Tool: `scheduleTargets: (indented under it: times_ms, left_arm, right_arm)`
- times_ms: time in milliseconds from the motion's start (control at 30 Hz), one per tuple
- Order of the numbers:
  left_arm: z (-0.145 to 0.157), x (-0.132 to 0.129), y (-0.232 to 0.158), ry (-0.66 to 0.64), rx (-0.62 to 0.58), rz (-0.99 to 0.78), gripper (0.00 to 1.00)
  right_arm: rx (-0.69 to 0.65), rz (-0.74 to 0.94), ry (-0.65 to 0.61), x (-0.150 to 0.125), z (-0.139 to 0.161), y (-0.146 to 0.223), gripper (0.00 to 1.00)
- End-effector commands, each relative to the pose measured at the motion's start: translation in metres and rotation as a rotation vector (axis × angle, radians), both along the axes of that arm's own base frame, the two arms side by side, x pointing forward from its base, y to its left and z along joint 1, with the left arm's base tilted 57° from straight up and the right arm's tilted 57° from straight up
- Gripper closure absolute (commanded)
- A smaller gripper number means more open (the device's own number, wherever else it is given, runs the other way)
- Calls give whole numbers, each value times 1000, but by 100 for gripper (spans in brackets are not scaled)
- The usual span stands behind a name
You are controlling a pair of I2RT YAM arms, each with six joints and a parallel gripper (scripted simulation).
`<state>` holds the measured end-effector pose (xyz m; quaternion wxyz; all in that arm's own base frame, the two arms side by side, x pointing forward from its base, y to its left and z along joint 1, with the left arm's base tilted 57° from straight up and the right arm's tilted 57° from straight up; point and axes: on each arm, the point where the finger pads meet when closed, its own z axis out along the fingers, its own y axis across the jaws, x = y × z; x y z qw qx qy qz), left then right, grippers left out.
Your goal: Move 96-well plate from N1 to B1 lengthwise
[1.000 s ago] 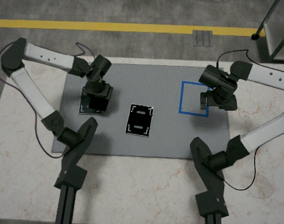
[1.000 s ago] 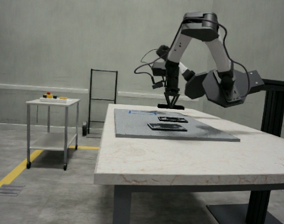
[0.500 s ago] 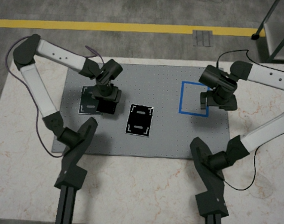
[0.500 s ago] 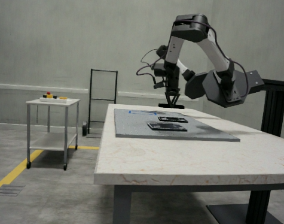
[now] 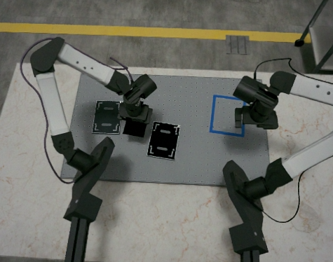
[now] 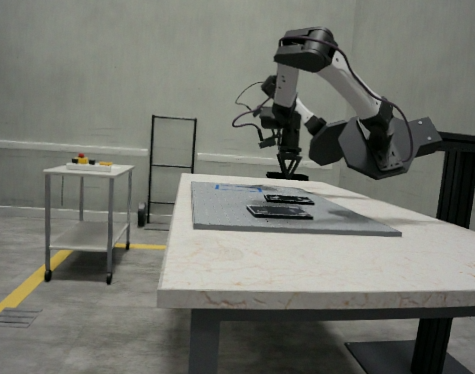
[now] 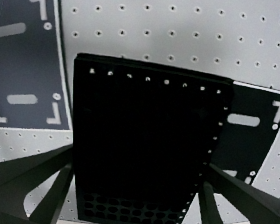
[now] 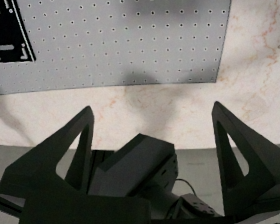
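Observation:
The black 96-well plate (image 5: 134, 129) (image 7: 141, 125) is held level between the fingers of my left gripper (image 5: 135, 120) (image 7: 139, 160). It is also seen edge-on, raised above the board, in the exterior view (image 6: 300, 177). Nest N1 (image 5: 106, 118) (image 6: 280, 212) (image 7: 33, 60) is a dark, bare rectangle left of the plate. The blue taped outline of B1 (image 5: 212, 113) lies at the right of the board; the right gripper hides part of its right side in the top view. My right gripper (image 5: 255, 120) (image 8: 151, 108) is open with nothing between its fingers.
A second black nest (image 5: 163, 140) (image 6: 289, 200) (image 7: 246, 137) lies between the plate and the outline, just right of the held plate. The grey perforated board (image 5: 195, 168) (image 6: 228, 220) lies on the marble-look table (image 5: 160, 217). The right arm hangs over the board's right edge.

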<state>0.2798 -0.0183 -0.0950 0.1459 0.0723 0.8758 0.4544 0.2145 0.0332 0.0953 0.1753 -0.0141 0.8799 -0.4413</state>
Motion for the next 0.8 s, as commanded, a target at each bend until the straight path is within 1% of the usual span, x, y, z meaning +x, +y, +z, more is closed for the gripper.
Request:
scheduleTargets:
  times_ms: [0, 200, 267, 767]
  left_arm:
    - [-11, -5, -14, -2, -8, -9, 100]
    - [-28, -10, -24, -2, -7, -9, 100]
    - [-28, -10, -24, -2, -7, -9, 100]
    - [-70, -22, -49, -3, -5, -8, 100]
  right_arm:
    - [-2, 0, -1, 0, 2, 1, 0]
    - [-2, 0, -1, 0, 2, 1, 0]
    - [-2, 0, -1, 0, 2, 1, 0]
    - [-2, 0, -1, 0, 2, 1, 0]
